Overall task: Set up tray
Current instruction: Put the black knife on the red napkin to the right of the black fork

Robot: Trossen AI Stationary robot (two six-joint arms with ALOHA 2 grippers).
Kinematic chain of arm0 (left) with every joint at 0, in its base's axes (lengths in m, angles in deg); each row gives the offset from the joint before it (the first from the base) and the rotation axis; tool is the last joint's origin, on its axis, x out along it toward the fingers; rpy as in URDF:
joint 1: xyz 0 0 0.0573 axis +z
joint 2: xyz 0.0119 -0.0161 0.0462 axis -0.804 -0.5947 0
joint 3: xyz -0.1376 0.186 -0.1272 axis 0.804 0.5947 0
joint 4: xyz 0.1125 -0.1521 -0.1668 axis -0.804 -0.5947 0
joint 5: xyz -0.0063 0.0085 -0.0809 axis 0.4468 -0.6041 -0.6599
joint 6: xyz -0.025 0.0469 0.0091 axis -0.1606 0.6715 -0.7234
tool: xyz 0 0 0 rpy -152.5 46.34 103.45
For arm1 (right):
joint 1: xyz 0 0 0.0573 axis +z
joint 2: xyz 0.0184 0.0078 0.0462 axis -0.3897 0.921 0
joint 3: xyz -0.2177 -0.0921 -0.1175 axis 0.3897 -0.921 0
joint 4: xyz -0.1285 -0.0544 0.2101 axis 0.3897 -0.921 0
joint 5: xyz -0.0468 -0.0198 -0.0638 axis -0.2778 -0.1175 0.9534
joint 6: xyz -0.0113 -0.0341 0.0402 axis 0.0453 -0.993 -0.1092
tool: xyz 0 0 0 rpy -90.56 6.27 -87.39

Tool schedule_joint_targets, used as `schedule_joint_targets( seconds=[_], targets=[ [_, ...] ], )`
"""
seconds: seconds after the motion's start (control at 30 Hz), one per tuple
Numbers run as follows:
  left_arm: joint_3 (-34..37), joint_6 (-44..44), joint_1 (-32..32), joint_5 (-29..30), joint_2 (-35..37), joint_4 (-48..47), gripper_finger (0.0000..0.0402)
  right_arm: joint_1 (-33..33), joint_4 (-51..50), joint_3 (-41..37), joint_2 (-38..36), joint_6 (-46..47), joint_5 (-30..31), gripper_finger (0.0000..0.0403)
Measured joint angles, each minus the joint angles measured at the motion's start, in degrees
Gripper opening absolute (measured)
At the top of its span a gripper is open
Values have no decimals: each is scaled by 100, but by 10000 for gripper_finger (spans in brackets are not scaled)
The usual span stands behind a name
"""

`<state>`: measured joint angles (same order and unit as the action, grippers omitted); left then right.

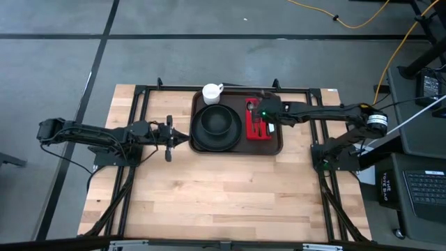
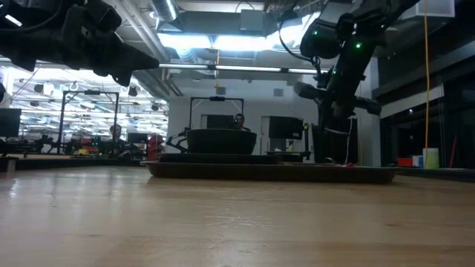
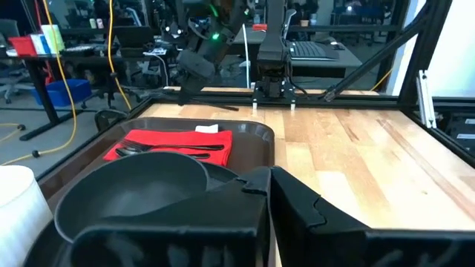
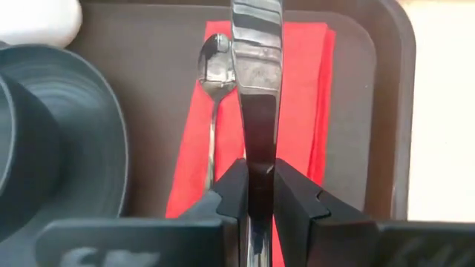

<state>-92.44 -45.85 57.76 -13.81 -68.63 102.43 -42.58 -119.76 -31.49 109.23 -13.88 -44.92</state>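
Right pincer [image 4: 260, 194] pinching a shiny metal table knife [image 4: 257, 89] above the red cloth napkin [image 4: 304, 89]; left pincer [image 1: 169, 138] pressed together, empty.

The knife hangs over the napkin, beside a metal spoon [image 4: 213, 70] lying on it. The napkin sits in the large dark brown rectangular tray [image 1: 273, 143], next to a round black bowl [image 1: 217, 121] on a black plate [image 1: 200, 141], with a white mug [image 1: 212, 93] near the tray's far rim. The tray rests at the far middle of the pale wooden plank worktop [image 1: 223, 192]. Grey floor with yellow cables [image 1: 362, 24] surrounds it; beyond is a workshop with ceiling lights and desks.
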Motion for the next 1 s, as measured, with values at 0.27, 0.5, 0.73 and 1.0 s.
schedule_joint_targets(
  seconds=[0.27,0.5,0.73,1.0],
  targets=[
    [0,-6,0,0,0,0,3,-69,27,0,600,122,-39,50],
    [0,-7,0,0,0,0,4,-356,102,2,807,206,-280,50],
    [0,-7,-2,2,-2,0,3,-388,520,9,971,156,-237,50],
    [0,-7,-2,0,-2,-2,4,-513,566,7,1402,186,-210,51]
  ],
)
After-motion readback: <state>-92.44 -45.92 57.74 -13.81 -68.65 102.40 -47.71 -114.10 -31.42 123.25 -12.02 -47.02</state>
